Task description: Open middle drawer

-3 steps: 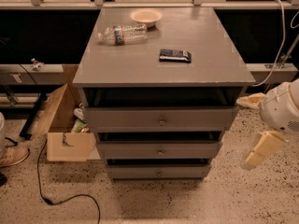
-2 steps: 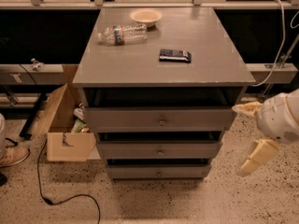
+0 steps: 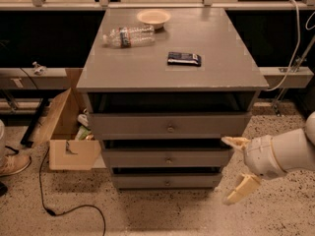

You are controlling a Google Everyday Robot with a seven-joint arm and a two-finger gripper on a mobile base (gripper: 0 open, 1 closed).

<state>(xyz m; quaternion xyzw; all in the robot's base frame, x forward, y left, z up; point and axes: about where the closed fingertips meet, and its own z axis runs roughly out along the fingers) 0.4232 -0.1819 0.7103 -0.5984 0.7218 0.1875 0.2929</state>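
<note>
camera view: claw (image 3: pixel 231 170) beside middle drawer (image 3: pixel 147 159)

The gripper (image 3: pixel 237 167) is hovering, fingers spread, at the right end of the middle drawer (image 3: pixel 142 159). Speckled floor (image 3: pixel 162 213) is lying open in front of that drawer. A cardboard box (image 3: pixel 74 154) is crowding the drawer's left side, and a black cable (image 3: pixel 74 211) is trailing further down to its left.
</note>
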